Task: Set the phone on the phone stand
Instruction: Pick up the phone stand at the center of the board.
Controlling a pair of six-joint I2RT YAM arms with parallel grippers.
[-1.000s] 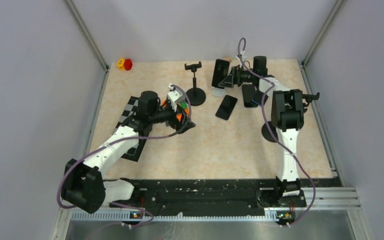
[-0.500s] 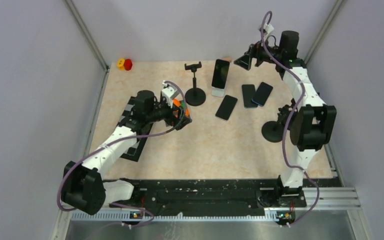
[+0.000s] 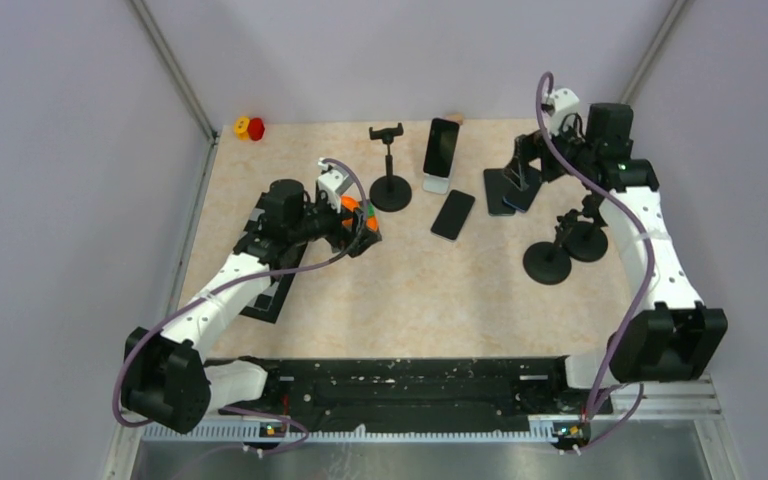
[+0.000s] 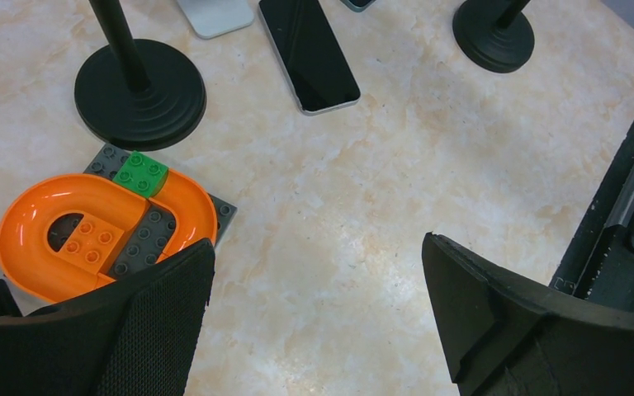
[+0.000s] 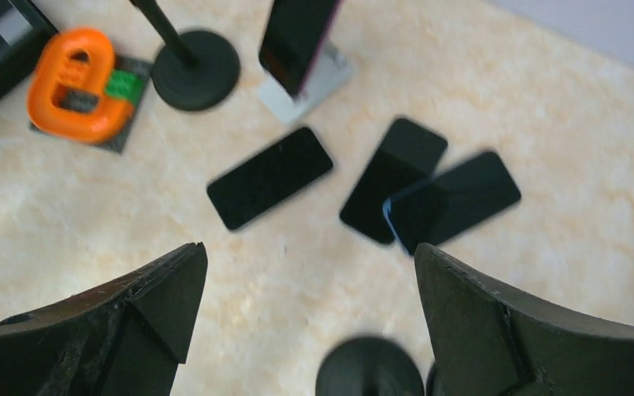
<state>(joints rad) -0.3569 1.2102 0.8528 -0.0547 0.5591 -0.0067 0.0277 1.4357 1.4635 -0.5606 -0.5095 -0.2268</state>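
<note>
Black right tool (image 3: pixel 520 168): released, jaws wide with nothing between them. A second ago it was at the phone (image 3: pixel 441 146). Now it has swung away to about 2 o'clock on the worktop (image 3: pixel 460 290) and hangs over two overlapped phones (image 5: pixel 454 198).
phone: at 12 o'clock on the worktop, leaning upright on the white stand (image 3: pixel 436 184). It is roughly 9 o'clock from the right tool and well apart from it, and it has not shifted since I let go.
meaning: I judge the placement done, since the phone stands unaided; only the retreat is left.
left tool (image 3: pixel 365 225): released and empty, drawn back a little, hovering beside the orange track (image 4: pixel 91 227) at 9 o'clock.
flat phone (image 3: pixel 453 215): lying at 6 o'clock of the white stand, unmoved.
clamp stand (image 3: pixel 391 185): at 9 o'clock of the white stand, clamp empty, unchanged.
caution: my right wrist view is smeared by motion, so I cannot tell how squarely the phone sits in the stand's lip.
</note>
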